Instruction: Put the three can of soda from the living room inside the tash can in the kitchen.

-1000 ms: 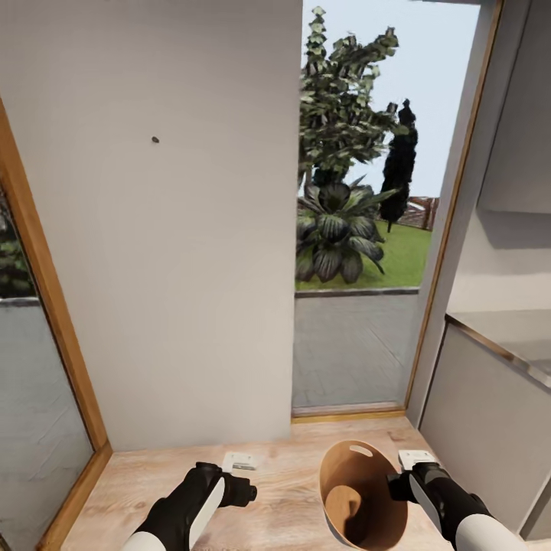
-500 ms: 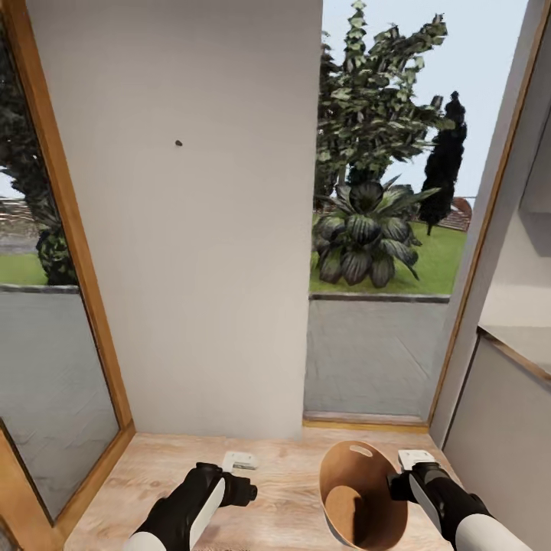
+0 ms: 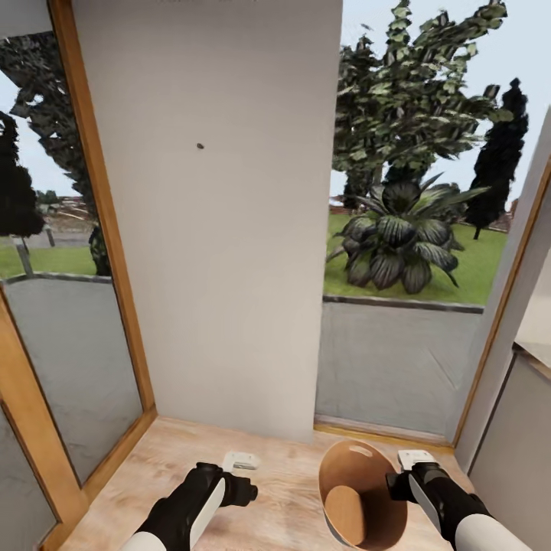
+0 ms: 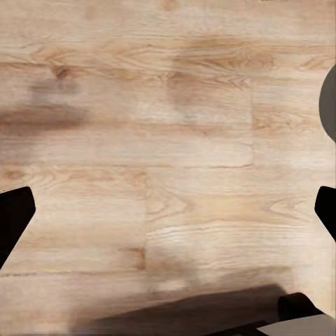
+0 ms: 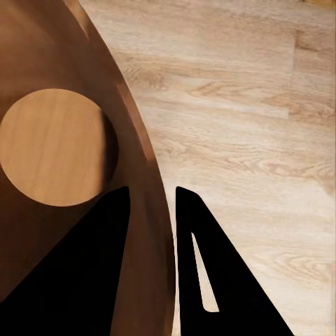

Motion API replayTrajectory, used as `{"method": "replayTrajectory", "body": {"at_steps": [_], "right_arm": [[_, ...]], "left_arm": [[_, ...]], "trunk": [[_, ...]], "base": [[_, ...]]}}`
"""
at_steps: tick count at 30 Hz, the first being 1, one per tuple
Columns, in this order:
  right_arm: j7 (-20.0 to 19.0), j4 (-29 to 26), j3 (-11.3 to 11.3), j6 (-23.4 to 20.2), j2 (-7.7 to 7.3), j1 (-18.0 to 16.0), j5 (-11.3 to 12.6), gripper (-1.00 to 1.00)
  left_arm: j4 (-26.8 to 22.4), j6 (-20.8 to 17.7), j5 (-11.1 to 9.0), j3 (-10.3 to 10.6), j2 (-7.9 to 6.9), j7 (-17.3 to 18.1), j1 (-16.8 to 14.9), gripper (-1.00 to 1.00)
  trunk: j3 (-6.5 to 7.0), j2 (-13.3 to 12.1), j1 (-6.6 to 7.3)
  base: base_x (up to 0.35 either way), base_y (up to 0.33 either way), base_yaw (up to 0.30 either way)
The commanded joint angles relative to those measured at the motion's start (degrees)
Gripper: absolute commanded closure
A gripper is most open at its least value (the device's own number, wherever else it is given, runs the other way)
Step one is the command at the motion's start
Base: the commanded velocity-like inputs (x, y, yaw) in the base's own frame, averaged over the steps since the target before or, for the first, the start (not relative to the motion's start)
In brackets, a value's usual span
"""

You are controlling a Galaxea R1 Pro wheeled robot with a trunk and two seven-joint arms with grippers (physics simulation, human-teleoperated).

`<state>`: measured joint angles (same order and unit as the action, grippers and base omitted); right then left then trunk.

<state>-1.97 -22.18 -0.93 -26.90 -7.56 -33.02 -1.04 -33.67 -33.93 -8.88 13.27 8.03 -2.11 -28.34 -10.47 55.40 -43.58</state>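
My right gripper [image 3: 398,484] holds the tash can [image 3: 340,471] tilted just above the wood floor. It is shut on the rim, one finger inside and one outside the coppery wall [image 5: 63,42]. The bin's round bottom [image 5: 56,147] is bare. No can of soda is in view. Level with it on the other side, my left gripper [image 3: 246,490] hangs open over the planks [image 4: 168,105], nothing between its fingers [image 4: 12,213].
A white wall panel [image 3: 222,229] stands close ahead. Wood-framed windows [image 3: 69,321] flank it, with a garden outside. A grey counter [image 3: 524,436] runs along the right. Light plank floor [image 3: 283,467] lies under both arms.
The whole view has swung left: the left window has come into sight and the counter has slid toward the right edge. Both arms and the bin keep their places in the picture.
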Motion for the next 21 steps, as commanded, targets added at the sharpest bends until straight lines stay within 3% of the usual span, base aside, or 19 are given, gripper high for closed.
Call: {"method": "replayTrajectory", "body": {"at_steps": [1, 8, 21], "right_arm": [[-0.22, -0.06, -0.13, 0.00, 0.01, -0.03, 0.42, 1.00], [-0.20, -0.01, -0.13, 0.00, -0.02, -0.03, 0.42, 1.00], [-0.15, 0.03, -0.13, 0.00, -0.07, -0.03, 0.42, 1.00]], "left_arm": [[0.01, 0.00, 0.00, 0.00, 0.01, 0.00, -0.01, -1.00], [-0.04, 0.00, 0.00, 0.02, 0.05, 0.00, -0.04, -1.00], [-0.08, 0.00, 0.00, 0.07, 0.14, 0.01, -0.05, -1.00]], "trunk": [[0.01, 0.01, 0.00], [0.01, 0.01, 0.00], [0.01, 0.01, 0.00]], "base": [[-0.065, -0.296, 0.278], [-0.130, -0.242, 0.264], [-0.279, -0.021, 0.243]]}}
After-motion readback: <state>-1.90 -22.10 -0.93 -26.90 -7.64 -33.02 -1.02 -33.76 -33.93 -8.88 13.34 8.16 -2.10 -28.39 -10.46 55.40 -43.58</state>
